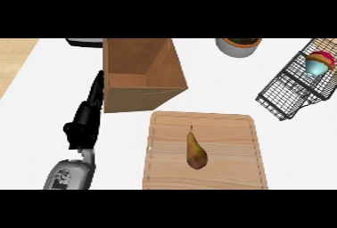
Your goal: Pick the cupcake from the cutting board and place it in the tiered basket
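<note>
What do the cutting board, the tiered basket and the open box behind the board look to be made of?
Cutting board: pale wood with a matte finish, going by its parallel grain lines. Tiered basket: thin dark metal wire, seen as an open grid. Box: plain brown, matte panels, likely cardboard or thin wood.

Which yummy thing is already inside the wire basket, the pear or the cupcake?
The cupcake, with its blue wrapper and red top, stands upright in the black wire basket at the right. The pear lies on the wooden cutting board.
</note>
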Robot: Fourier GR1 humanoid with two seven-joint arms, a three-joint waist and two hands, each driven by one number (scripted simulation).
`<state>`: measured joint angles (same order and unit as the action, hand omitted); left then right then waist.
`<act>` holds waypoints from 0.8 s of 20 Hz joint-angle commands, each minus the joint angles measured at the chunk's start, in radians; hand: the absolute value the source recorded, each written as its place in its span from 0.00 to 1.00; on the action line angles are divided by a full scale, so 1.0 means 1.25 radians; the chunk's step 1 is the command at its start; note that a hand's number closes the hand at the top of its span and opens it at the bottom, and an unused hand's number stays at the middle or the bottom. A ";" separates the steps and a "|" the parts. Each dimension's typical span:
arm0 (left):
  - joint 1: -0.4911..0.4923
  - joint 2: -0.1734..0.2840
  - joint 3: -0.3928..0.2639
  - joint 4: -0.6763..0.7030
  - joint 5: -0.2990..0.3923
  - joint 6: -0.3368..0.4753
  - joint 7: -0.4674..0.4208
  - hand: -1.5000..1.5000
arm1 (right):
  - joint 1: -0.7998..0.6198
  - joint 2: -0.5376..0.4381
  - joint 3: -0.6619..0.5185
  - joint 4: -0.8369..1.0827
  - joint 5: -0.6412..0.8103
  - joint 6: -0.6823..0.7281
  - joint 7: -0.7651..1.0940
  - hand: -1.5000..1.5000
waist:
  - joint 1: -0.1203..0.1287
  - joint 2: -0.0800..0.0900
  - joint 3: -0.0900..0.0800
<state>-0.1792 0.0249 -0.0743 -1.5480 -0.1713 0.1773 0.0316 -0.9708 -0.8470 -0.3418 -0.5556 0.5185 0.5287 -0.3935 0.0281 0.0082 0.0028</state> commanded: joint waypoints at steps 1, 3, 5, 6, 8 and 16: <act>0.021 -0.006 -0.021 -0.029 0.004 -0.015 0.014 0.50 | -0.045 -0.048 -0.086 0.110 -0.045 -0.020 0.042 0.00 | 0.011 0.004 -0.001; 0.030 -0.005 -0.013 0.009 -0.007 -0.003 -0.021 0.50 | -0.044 -0.094 -0.095 0.146 -0.038 -0.025 0.057 0.00 | 0.007 0.006 -0.001; 0.011 0.002 -0.015 -0.026 0.003 -0.013 0.016 0.50 | -0.026 -0.158 -0.128 0.193 -0.062 0.025 0.046 0.00 | 0.006 0.006 0.000; -0.012 -0.019 -0.025 0.021 -0.016 0.025 0.001 0.50 | -0.040 -0.160 -0.144 0.217 -0.072 0.017 0.065 0.00 | 0.006 0.013 0.001; 0.021 0.005 -0.012 -0.014 0.011 -0.018 -0.002 0.50 | -0.023 -0.204 -0.173 0.261 -0.092 0.047 0.073 0.00 | 0.016 0.014 0.002; 0.024 -0.019 -0.022 -0.022 0.004 0.005 -0.009 0.50 | 0.110 -0.300 -0.215 0.319 -0.123 0.154 -0.062 0.00 | -0.002 0.021 0.009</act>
<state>-0.1554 0.0183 -0.0888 -1.5826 -0.1677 0.1774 0.0209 -0.9019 -1.1759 -0.5892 -0.1891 0.3780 0.6620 -0.3960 0.0351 0.0273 0.0123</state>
